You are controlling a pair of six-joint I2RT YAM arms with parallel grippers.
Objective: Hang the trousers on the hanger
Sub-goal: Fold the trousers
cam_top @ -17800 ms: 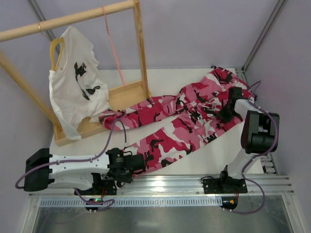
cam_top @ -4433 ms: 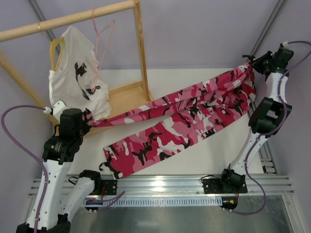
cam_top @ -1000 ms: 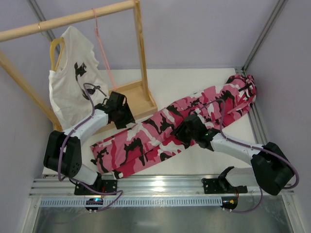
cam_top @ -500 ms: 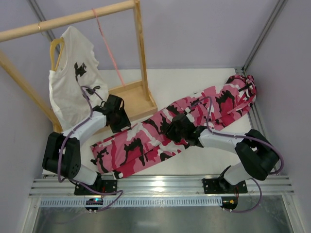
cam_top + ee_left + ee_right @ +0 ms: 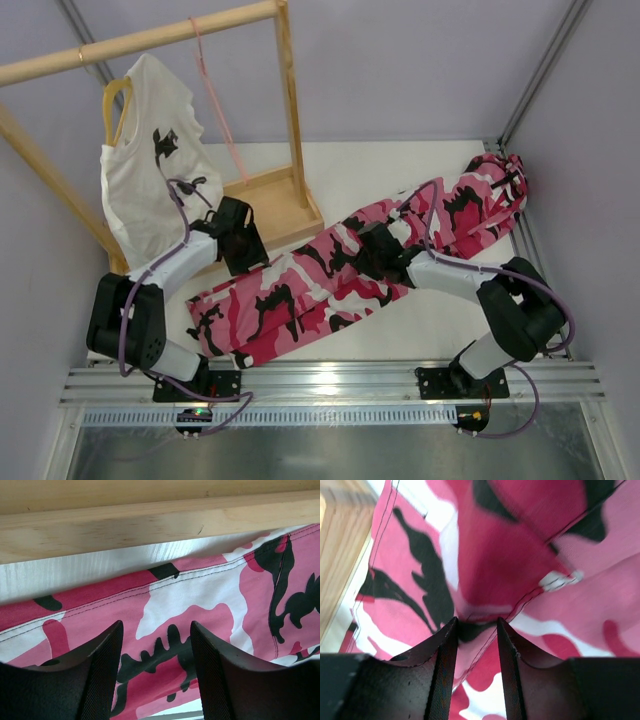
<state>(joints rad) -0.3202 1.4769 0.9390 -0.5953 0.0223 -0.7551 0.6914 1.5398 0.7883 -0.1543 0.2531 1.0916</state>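
Trousers (image 5: pixel 300 290): flat on the worktop (image 5: pixel 380 170), slanting from near left to the far right corner, one edge beside the wooden rack base (image 5: pixel 270 198). Hanger (image 5: pixel 219 100): hung from the rack's rail, well apart from them, near a T-shirt (image 5: pixel 160 180). Left claw (image 5: pixel 156 630) spread over the cloth by the base; right claw (image 5: pixel 476 622) part open over a fold at mid-length.

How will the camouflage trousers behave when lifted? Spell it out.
Likely floppy: the trousers lie creased, and cloth puckers into a ridge between the right fingers. Being long, they would probably sag either side of a single grip. Unlikely to slip; the weave looks matte.
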